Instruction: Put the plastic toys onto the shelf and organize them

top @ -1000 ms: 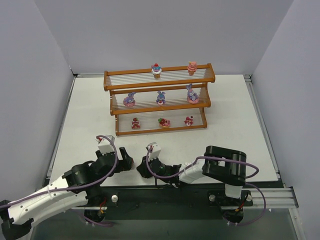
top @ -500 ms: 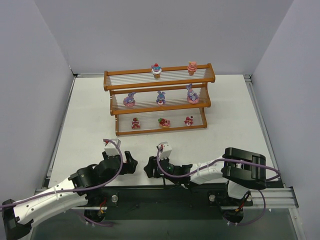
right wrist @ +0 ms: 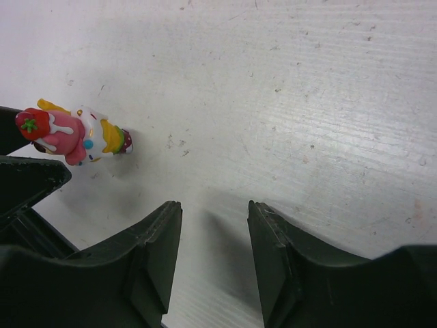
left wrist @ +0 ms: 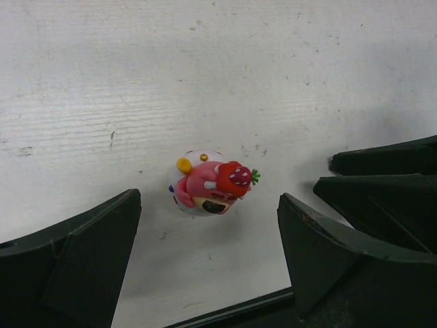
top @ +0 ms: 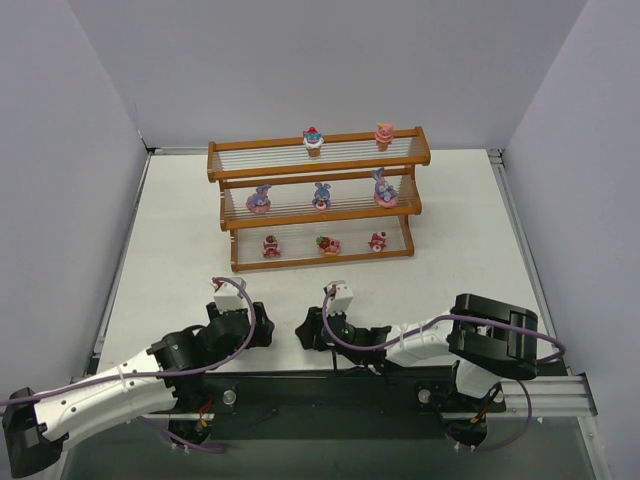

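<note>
The left claw (left wrist: 208, 212) lies low over the white table (top: 450, 230) at the near edge, its two dark fingers (left wrist: 82, 253) spread wide and gripping nothing. Between them sits the strawberry toy (left wrist: 212, 184), a small pink figurine on a pale base with a red strawberry on top. It rests on the table, clear of both fingers.

Just right of it, the right claw (right wrist: 213, 208) points back toward the left one, tip near tip. Its fingers (right wrist: 147, 253) stand partly apart with only bare table in the gap, so it holds nothing. In the right wrist view the strawberry toy lies off to the side of this claw, outside its fingers.

Farther back, well apart from both claws, the shelf (top: 225, 147) stands across the middle of the table. From left to right:
- **Top tier:** a blue-topped cupcake (top: 313, 140) and a pink cupcake (top: 384, 135).
- **Middle tier:** three purple bunnies (top: 321, 195), spaced evenly.
- **Bottom tier:** three little cakes (top: 328, 243), also in a row.

All eight stand upright.
</note>
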Available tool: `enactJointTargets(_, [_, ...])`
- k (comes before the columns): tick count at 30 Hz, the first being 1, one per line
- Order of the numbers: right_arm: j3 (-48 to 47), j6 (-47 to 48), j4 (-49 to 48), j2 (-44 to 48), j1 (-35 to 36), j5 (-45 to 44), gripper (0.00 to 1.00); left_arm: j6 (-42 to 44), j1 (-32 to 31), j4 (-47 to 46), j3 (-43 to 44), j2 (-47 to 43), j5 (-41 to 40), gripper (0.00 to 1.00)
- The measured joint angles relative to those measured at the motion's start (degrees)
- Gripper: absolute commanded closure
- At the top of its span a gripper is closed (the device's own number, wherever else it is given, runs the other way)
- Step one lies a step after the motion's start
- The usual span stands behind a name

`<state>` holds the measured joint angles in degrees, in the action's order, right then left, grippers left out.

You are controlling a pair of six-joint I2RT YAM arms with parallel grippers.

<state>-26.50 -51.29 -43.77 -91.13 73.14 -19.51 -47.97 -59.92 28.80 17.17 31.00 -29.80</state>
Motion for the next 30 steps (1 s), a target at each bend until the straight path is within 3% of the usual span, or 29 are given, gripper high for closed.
enactJointTargets(12, [1.44, -0.94, -1.11, 0.61, -0.87, 0.17, 0.6, -1.53, 0.0, -2.67, -1.49, 1.75, -1.46, 0.18])
enactJointTargets(30, [1.99, -1.22, -1.42, 0.76, -1.6, 0.61, 0.66, -2.86, 0.0, -6.01, -1.7, 5.53, -2.97, 0.21])
